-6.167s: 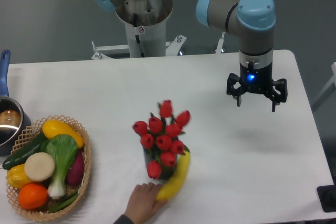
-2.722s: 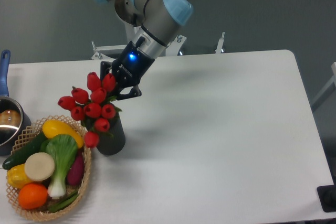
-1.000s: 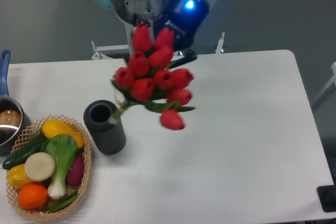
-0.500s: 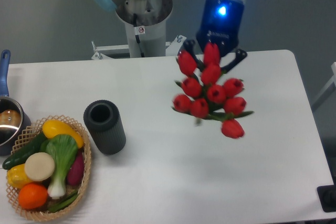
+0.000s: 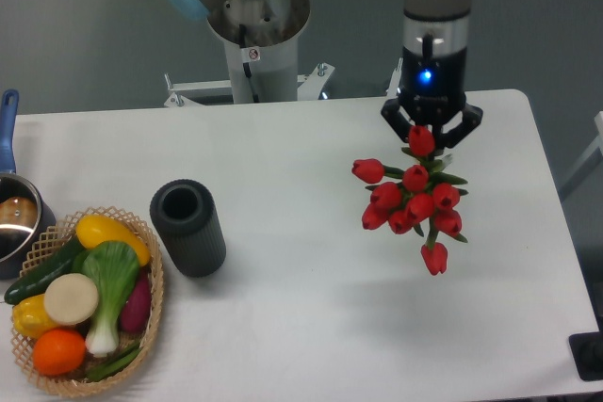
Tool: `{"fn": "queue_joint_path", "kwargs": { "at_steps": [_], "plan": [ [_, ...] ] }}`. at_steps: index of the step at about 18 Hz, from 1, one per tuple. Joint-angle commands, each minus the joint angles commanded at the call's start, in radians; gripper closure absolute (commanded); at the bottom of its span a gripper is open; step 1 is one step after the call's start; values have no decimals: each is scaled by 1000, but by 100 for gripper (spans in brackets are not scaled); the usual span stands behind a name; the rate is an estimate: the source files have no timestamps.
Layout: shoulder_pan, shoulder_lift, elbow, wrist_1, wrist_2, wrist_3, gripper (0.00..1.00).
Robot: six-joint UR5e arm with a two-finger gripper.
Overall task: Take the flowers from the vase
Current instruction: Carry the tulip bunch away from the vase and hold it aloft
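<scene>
The tool (image 5: 431, 131) hangs over the right part of the desk (image 5: 311, 327), pointing down at a slant, its 2 fingers clamped on the flowers (image 5: 412, 202). The grip seems to sit near the top of the bunch, among the upper buds, so the rest of the red tulips dangle below in a loose cluster with 1 bud drooping lowest. The stems are mostly hidden behind the heads from this angle, so I cannot tell exactly which part the fingers pinch.

The vase (image 5: 187, 228) stands upright on the left half of the desk, well apart from the bunch, and its round mouth shows dark and empty. That makes the pick look done: the flowers are clear of the vase and, as far as I can judge, off the desk.

A basket (image 5: 151, 244) of vegetables sits just beside the vase on its left, and a blue-handled pot (image 5: 13, 217) lies at the far left edge. Carrying the bunch to the open right side keeps it away from all 3. With the hold so high on soft heads, a slip seems the main risk.
</scene>
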Motion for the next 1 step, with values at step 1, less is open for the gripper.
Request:
{"fn": "queue_joint_path", "kwargs": {
  "at_steps": [1],
  "plan": [
    [6, -6, 5, -31, 18, 12, 100]
  ]
}}
